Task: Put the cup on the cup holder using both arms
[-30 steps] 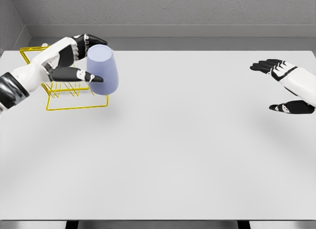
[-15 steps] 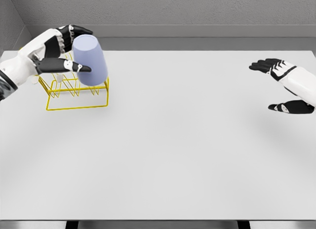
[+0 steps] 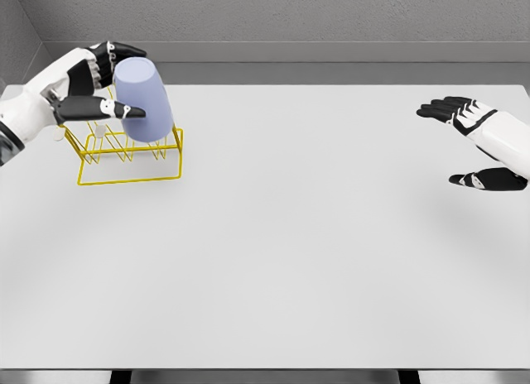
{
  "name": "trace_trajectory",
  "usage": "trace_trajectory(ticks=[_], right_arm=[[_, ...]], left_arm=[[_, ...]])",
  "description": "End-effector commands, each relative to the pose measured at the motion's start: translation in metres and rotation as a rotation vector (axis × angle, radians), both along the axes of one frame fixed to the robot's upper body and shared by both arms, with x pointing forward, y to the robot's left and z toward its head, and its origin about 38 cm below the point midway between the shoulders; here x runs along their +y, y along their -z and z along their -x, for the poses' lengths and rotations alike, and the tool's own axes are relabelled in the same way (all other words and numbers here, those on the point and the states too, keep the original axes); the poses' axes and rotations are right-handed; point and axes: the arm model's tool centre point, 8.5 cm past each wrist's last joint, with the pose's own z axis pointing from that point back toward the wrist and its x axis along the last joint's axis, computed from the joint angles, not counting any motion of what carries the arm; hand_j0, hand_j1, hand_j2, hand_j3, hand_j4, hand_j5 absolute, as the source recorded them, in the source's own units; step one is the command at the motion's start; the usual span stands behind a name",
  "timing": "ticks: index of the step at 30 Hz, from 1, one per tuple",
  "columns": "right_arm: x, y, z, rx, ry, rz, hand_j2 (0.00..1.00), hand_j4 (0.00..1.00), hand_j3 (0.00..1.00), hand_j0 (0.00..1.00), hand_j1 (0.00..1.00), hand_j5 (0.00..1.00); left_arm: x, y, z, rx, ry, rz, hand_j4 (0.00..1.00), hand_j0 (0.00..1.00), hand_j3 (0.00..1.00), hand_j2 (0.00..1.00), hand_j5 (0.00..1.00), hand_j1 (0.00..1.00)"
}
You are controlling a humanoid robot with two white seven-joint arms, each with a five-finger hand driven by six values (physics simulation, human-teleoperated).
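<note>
Now the left hand (image 3: 91,86) had carried the cup (image 3: 142,99) back over the holder (image 3: 131,156), where a second earlier it had hung out past the rack's right end, nearer the middle of the table (image 3: 290,235). Over the last half second the move was small: the cup slid a little further left and up, and sat above the rack's right half. It was held upside down, closed end up and tilted slightly, mouth pointing down toward the yellow wires. The fingers curled over the top and far side while the thumb pressed the near side, so the grip looked firm.

The cup's rim overlapped the top of the rack from where I stood, but I could not tell whether it was touching a prong or hanging just above one. I judged the carry was nearly over and only the lowering onto a prong and the release remained.

The right hand (image 3: 476,144) had not budged; it hovered at the table's right edge, fingers spread, holding nothing, well apart from the work.
</note>
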Motion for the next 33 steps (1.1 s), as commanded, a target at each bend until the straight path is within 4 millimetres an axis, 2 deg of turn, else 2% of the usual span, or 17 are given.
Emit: trace_trajectory(ticks=[1, 14, 16, 17, 19, 21, 31, 33], right_arm=[[-0.0003, -0.0008, 0.0, 0.001, 0.0, -0.008, 1.0, 1.0, 1.0, 1.0, 1.0, 1.0], [-0.0026, 0.0001, 0.0005, 0.003, 0.007, -0.007, 1.0, 1.0, 1.0, 1.0, 1.0, 1.0], [-0.0033, 0.0007, 0.0002, 0.005, 0.01, -0.007, 1.0, 1.0, 1.0, 1.0, 1.0, 1.0], [-0.0033, 0.0007, 0.0002, 0.005, 0.01, -0.007, 1.0, 1.0, 1.0, 1.0, 1.0, 1.0], [-0.0033, 0.0007, 0.0002, 0.005, 0.01, -0.007, 1.0, 1.0, 1.0, 1.0, 1.0, 1.0], [-0.003, 0.0009, 0.0006, 0.005, 0.009, -0.007, 1.0, 1.0, 1.0, 1.0, 1.0, 1.0], [-0.0037, 0.0008, 0.0005, 0.005, 0.011, -0.008, 1.0, 1.0, 1.0, 1.0, 1.0, 1.0], [-0.0092, 0.0009, 0.0031, 0.005, 0.027, -0.009, 1.0, 1.0, 1.0, 1.0, 1.0, 1.0]], left_arm=[[0.0012, 0.0, -0.0006, 0.001, -0.004, 0.002, 0.65, 0.65, 0.65, 0.65, 0.65, 0.65], [0.0048, 0.0051, -0.0037, 0.011, -0.02, 0.004, 0.66, 0.66, 0.66, 0.66, 0.66, 0.66], [0.0042, 0.0056, -0.0034, 0.013, -0.018, 0.002, 0.74, 0.74, 0.74, 0.74, 0.74, 0.74], [0.0042, 0.0058, -0.0034, 0.013, -0.019, 0.0, 0.86, 0.86, 0.86, 0.86, 0.86, 0.86], [0.0048, 0.0053, -0.0036, 0.013, -0.02, -0.005, 0.97, 0.97, 0.97, 0.97, 0.97, 0.97], [0.0052, 0.0056, -0.0034, 0.014, -0.021, -0.007, 1.0, 1.0, 1.0, 1.0, 1.0, 1.0], [0.0045, -0.0007, -0.0043, -0.001, -0.017, -0.009, 1.0, 1.0, 1.0, 1.0, 1.0, 1.0], [0.0046, -0.0022, -0.0039, -0.005, -0.015, -0.01, 1.0, 1.0, 1.0, 1.0, 1.0, 1.0]])
